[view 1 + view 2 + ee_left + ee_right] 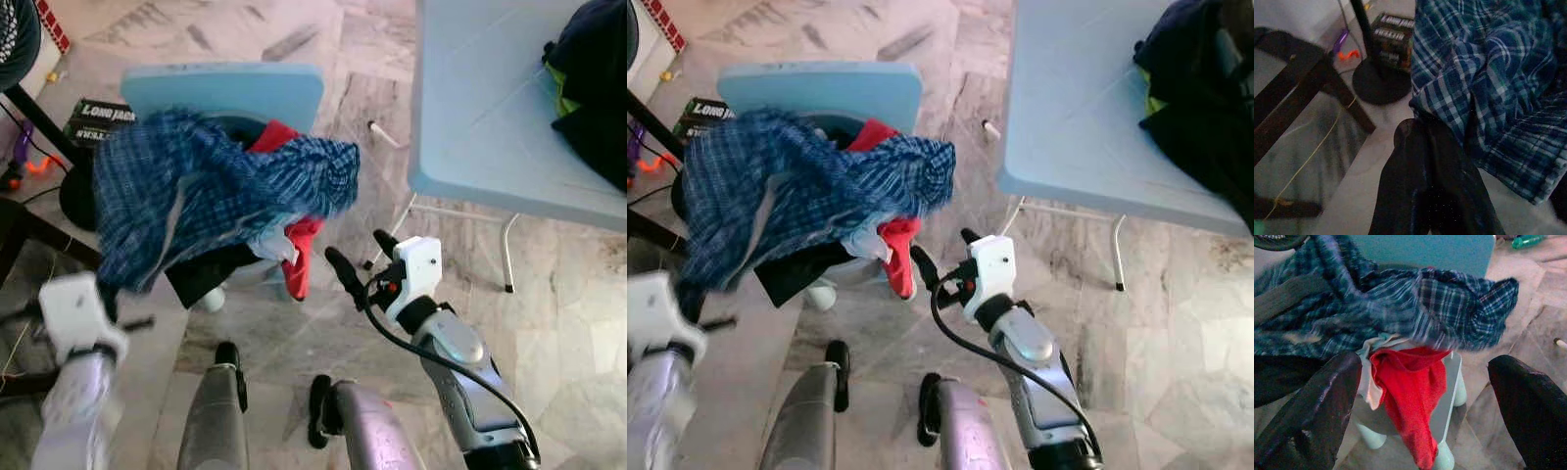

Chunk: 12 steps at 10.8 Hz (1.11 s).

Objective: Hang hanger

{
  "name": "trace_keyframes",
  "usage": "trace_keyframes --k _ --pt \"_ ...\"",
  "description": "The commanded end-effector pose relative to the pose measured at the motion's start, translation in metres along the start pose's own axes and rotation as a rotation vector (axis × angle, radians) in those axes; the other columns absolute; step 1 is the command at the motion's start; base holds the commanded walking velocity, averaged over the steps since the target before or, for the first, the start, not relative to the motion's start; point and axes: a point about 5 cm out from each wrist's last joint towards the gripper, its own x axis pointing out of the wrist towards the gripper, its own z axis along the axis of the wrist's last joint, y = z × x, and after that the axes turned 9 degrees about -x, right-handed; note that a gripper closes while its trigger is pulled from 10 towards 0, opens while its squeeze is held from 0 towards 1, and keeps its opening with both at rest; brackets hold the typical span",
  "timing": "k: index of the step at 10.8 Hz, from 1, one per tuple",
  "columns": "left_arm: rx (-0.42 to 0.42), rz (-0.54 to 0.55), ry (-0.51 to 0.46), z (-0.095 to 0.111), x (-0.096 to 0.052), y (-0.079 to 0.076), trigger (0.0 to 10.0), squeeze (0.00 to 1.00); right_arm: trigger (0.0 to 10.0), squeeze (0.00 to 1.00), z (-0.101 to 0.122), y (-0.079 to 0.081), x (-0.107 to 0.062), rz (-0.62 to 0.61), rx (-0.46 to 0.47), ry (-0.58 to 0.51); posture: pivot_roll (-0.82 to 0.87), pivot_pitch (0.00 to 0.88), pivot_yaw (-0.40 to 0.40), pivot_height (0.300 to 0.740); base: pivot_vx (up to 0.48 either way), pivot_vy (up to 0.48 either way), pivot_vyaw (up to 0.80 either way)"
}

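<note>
A blue plaid shirt hangs lifted over a pile of clothes on a light blue chair. My left gripper is at the shirt's lower left edge, its fingers shut on the plaid cloth. In the eye views the shirt partly hides those fingers. A red garment and a black one hang from the chair seat under the shirt. My right gripper stands open just right of the red garment, a little apart from it, with nothing between its fingers.
A light blue table stands at the right with dark clothing on it. Left of the chair are a black stand base, a dark box and a dark wooden frame. The floor is marble.
</note>
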Motion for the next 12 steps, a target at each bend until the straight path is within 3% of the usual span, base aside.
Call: trace_keyframes --k 1,2,3,4,9,10,12 --pt "0.037 0.039 0.054 -0.013 -0.004 0.009 0.0 0.0 10.0 0.0 -0.007 0.0 -0.003 -0.006 0.007 0.023 0.01 0.35 -0.075 0.74 0.0 0.0 0.0" --pt "0.065 -0.002 0.05 -0.013 -0.002 0.004 10.0 0.0 10.0 0.0 -0.006 0.001 -0.003 -0.006 0.007 0.02 0.01 0.347 -0.075 0.74 0.0 0.0 0.0" --pt "0.091 -0.032 0.006 -0.008 0.002 -0.001 10.0 0.85 10.0 0.0 -0.007 0.001 -0.003 -0.007 0.007 0.02 0.01 0.342 -0.08 0.74 0.0 0.0 0.0" --pt "0.11 -0.051 0.006 -0.008 0.006 -0.004 10.0 1.0 10.0 0.0 -0.007 0.002 -0.003 -0.004 0.005 0.02 0.01 0.339 -0.081 0.74 0.0 0.0 0.0" --pt "0.401 -0.256 0.12 -0.022 0.011 -0.013 10.0 1.0 10.0 0.0 -0.007 0.003 0.004 -0.009 0.008 0.007 0.03 0.329 -0.063 0.74 0.0 0.0 0.0" --pt "0.459 -0.269 0.092 -0.021 0.007 -0.011 10.0 1.0 10.0 0.0 -0.007 0.005 0.006 -0.009 0.012 0.002 0.04 0.326 -0.054 0.74 0.0 0.0 0.0" --pt "0.431 -0.196 0.008 -0.012 0.005 -0.004 10.0 1.0 10.0 0.0 -0.007 0.004 0.008 -0.024 0.014 -0.006 0.04 0.318 -0.037 0.74 0.0 0.0 0.0"
